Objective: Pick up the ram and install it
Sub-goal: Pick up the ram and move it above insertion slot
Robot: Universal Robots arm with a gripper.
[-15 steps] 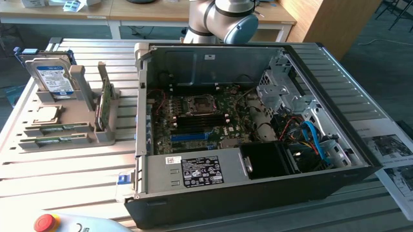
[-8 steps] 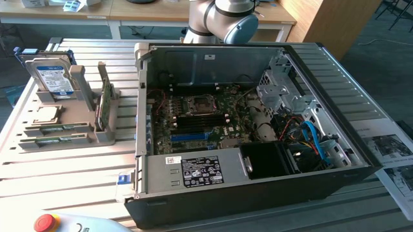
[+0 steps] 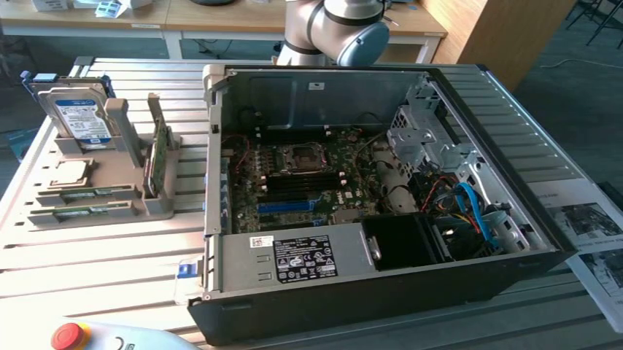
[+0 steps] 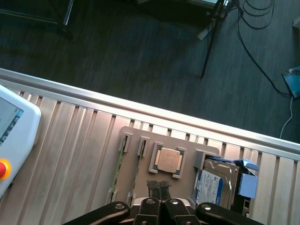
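Near edge, the exterior view's left: pendant (image 3: 127,337) with red button (image 3: 68,335) on slatted table (image 3: 98,270).

Open PC case (image 3: 389,299) at centre, side panel off. Inside it, near to far: grey power supply (image 3: 292,257), black fan shroud (image 3: 409,240), blue cable (image 3: 467,204), motherboard (image 3: 341,189) with blue slot strip (image 3: 287,206) and CPU socket (image 3: 297,159).

Grey holder (image 3: 156,204) sits left of the case in the exterior view. It holds, near to far: near ram stick (image 3: 83,212), far ram stick (image 3: 87,194), 1 CPU chip (image 3: 70,173) lying flat, 1 broad green card (image 3: 156,157) upright on edge, and 1 hard drive (image 3: 83,117) upright at the far end.

Both ram sticks sit in low slots at the holder's near end. They are parallel and just beside each other. Long axis runs left-right in the exterior view, across the green card's line. Neither is in the case.

Gripper (image 4: 159,185) is closed, pads together, gripping nothing. In the wrist view it hangs above the holder, clear of both sticks, with its pads showing just below the CPU chip.

Arm (image 3: 341,29) is at the far side, behind the case.
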